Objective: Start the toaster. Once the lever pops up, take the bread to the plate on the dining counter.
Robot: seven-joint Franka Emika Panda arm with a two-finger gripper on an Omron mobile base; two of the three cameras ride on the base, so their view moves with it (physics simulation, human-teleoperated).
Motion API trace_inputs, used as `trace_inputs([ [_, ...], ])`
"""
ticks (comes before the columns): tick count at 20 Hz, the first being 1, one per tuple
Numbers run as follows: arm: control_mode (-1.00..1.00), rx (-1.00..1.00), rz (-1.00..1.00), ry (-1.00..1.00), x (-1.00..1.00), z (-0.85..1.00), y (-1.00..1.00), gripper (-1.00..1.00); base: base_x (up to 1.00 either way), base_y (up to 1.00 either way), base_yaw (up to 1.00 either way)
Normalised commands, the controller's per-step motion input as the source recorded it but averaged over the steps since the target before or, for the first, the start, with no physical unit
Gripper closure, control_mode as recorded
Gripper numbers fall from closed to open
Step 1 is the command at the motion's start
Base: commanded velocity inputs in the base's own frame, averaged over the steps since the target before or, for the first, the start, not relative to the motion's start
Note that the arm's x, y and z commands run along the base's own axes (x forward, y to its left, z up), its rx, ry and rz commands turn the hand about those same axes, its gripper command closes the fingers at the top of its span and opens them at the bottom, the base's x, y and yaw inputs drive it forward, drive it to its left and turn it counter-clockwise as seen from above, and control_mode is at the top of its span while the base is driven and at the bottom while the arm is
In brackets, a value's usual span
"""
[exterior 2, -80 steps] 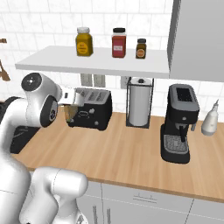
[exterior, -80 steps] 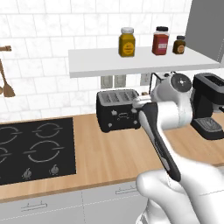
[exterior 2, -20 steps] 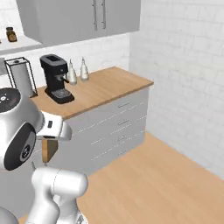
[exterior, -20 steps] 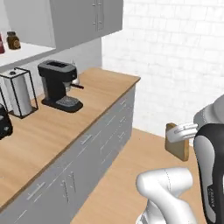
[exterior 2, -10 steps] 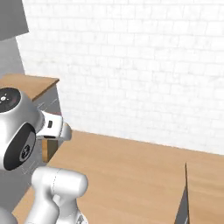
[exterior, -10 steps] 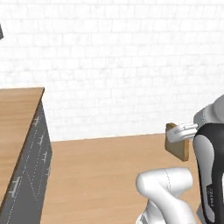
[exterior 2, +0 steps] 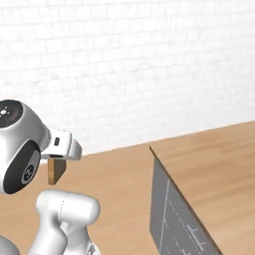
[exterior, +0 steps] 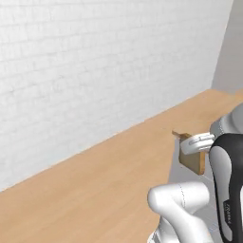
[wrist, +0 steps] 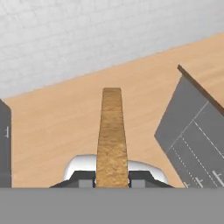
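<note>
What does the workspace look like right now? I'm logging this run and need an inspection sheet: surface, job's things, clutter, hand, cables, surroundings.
Surface: light wood counter top above a grey cabinet side, coming in at the right of the right base view.
Job's things: bread held edge-on in the hand, also seen in the left base view.
Clutter: nothing seen.
Hand: the hand is shut on the bread, one finger on each face of the slice, carried in the air over the floor.
Cables: nothing seen.
Surroundings: white brick wall; wood floor; grey panel at the far right of the left base view.
</note>
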Motion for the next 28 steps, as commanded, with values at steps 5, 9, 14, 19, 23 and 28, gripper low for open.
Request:
trace_inputs([
  [5, 1.0, 0.0, 0.0, 0.0, 0.0, 0.0, 0.0, 1.0, 0.0, 0.55, -0.82],
  [9, 1.0, 0.0, 0.0, 0.0, 0.0, 0.0, 0.0, 1.0, -0.01, 0.59, -0.79],
  [14, 1.0, 0.0, 0.0, 0.0, 0.0, 0.0, 0.0, 1.0, -0.15, 0.5, -0.74],
  [19, 1.0, 0.0, 0.0, 0.0, 0.0, 0.0, 0.0, 1.0, -0.1, 0.44, -0.68],
  [23, 1.0, 0.0, 0.0, 0.0, 0.0, 0.0, 0.0, 1.0, -0.02, 0.5, -0.58],
  [28, 1.0, 0.0, 0.0, 0.0, 0.0, 0.0, 0.0, 1.0, 0.0, 0.82, -0.27],
])
